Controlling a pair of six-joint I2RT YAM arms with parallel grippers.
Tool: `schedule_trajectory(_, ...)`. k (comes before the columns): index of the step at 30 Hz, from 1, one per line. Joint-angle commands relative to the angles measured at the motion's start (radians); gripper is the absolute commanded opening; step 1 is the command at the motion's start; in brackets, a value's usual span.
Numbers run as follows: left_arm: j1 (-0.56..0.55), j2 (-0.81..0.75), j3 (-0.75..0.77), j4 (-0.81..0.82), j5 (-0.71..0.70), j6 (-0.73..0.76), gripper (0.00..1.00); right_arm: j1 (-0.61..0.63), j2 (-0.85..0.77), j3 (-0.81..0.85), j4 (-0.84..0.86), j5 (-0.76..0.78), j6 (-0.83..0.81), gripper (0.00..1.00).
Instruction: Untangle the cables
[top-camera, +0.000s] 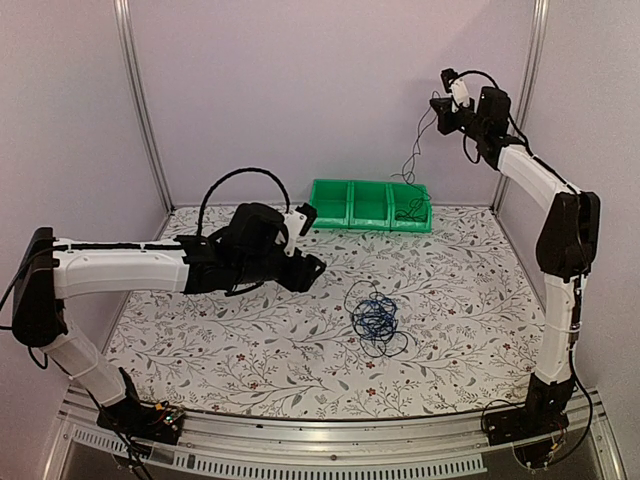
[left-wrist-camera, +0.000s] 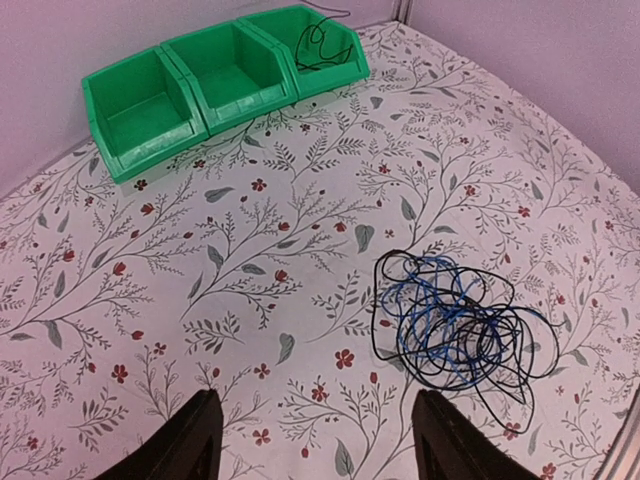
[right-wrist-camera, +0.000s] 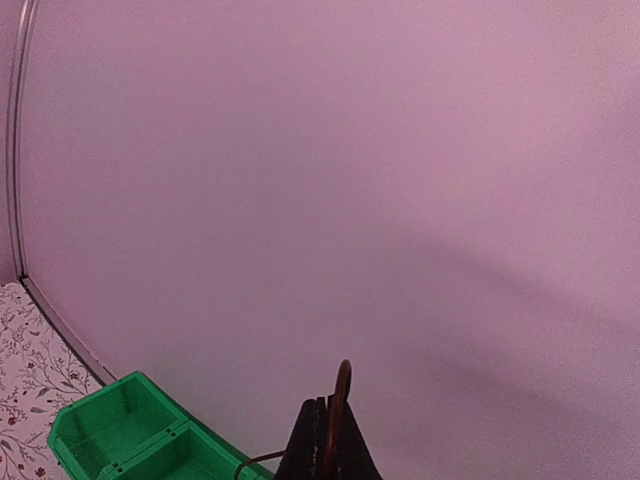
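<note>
The cables (top-camera: 377, 318), thin black wires and a blue one, lie in a loose tangle on the floral table right of centre; they also show in the left wrist view (left-wrist-camera: 450, 325). My left gripper (top-camera: 310, 268) is open and empty, well above the table just left of the tangle, with its fingers (left-wrist-camera: 195, 440) apart. My right gripper (top-camera: 438, 108) is raised high at the back right, shut on one thin black cable (right-wrist-camera: 343, 385). That cable (top-camera: 412, 160) hangs down into the right compartment of the green bins, where its end lies (left-wrist-camera: 320, 45).
A row of three green bins (top-camera: 370, 205) stands at the back of the table against the wall, also seen in the left wrist view (left-wrist-camera: 140, 110) and the right wrist view (right-wrist-camera: 110, 430). Metal frame posts (top-camera: 140, 100) stand at the back corners.
</note>
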Motion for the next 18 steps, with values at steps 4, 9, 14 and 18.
schedule_trajectory(4,0.014,0.008,0.021,-0.014,0.011,-0.001,0.68,0.002,0.035,-0.038,0.006,0.039,0.000,0.00)
schedule_trajectory(9,0.014,0.008,0.021,-0.019,0.014,-0.011,0.67,0.000,0.060,-0.042,0.005,0.065,-0.004,0.00)
schedule_trajectory(14,0.014,0.010,0.019,-0.025,0.018,-0.018,0.67,-0.001,0.066,-0.064,0.004,0.073,-0.011,0.00)
schedule_trajectory(18,0.014,0.013,0.020,-0.026,0.019,-0.020,0.67,-0.003,0.078,-0.082,-0.008,0.063,-0.025,0.00)
